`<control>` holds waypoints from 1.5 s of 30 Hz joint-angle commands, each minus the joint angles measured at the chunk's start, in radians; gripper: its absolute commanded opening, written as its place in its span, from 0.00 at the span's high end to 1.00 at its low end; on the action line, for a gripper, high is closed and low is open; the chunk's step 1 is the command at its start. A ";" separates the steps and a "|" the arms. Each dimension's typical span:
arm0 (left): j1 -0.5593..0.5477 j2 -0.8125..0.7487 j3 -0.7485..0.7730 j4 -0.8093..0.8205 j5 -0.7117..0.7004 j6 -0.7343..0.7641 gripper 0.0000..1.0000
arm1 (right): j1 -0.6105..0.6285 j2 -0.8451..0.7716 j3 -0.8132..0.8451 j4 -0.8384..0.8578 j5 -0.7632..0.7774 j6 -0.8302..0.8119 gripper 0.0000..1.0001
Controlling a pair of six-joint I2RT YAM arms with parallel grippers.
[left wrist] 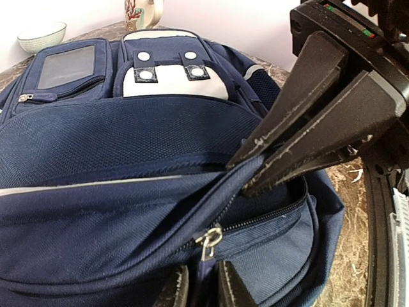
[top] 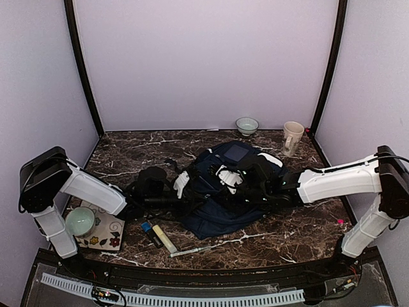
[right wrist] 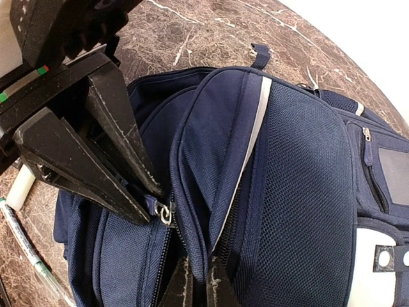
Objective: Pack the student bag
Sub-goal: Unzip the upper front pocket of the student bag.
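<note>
- The student bag (top: 214, 214) is seen lying flat in the middle of the table (top: 128, 153), with one gripper reaching onto it from each side.
- The left gripper (right wrist: 156, 208) is set at the bag's left near edge. Its fingers are drawn together, clamped on the bag at a zipper pull (left wrist: 209, 242).
- The right gripper (left wrist: 239, 179) is laid over the bag from the right. Its fingers are pinched together on the fabric rim of a compartment, just beside the left gripper.
- A white patch (left wrist: 172, 80) with dark squares is shown on the bag's far part, and a white stripe (right wrist: 252, 137) runs along a flap.
- The table is of dark brown marble with white veins and is enclosed by pale lavender walls (top: 204, 57).
- A bowl (top: 247, 125) and a mug (top: 293, 137) stand at the far edge, close behind the bag. What they hold cannot be told.
- At the near left a floral mat (top: 107, 235) is laid, with a pale green round object (top: 80, 221) on its left part.
- Near the bag's near edge a small blue item (top: 146, 226), a cream stick (top: 165, 240) and a pen (top: 192, 250) are laid on the marble.
</note>
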 commanded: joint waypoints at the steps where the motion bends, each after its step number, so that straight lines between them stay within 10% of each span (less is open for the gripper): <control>1: -0.019 0.007 0.027 -0.059 -0.067 0.026 0.83 | -0.001 0.000 0.045 0.097 -0.036 0.022 1.00; 7: -0.024 0.025 0.045 -0.076 -0.122 0.028 1.00 | -0.001 -0.012 0.039 0.094 -0.035 0.031 1.00; 45: 0.146 -0.037 0.077 -0.265 -0.449 -0.075 1.00 | -0.001 -0.180 -0.135 0.128 -0.040 0.102 1.00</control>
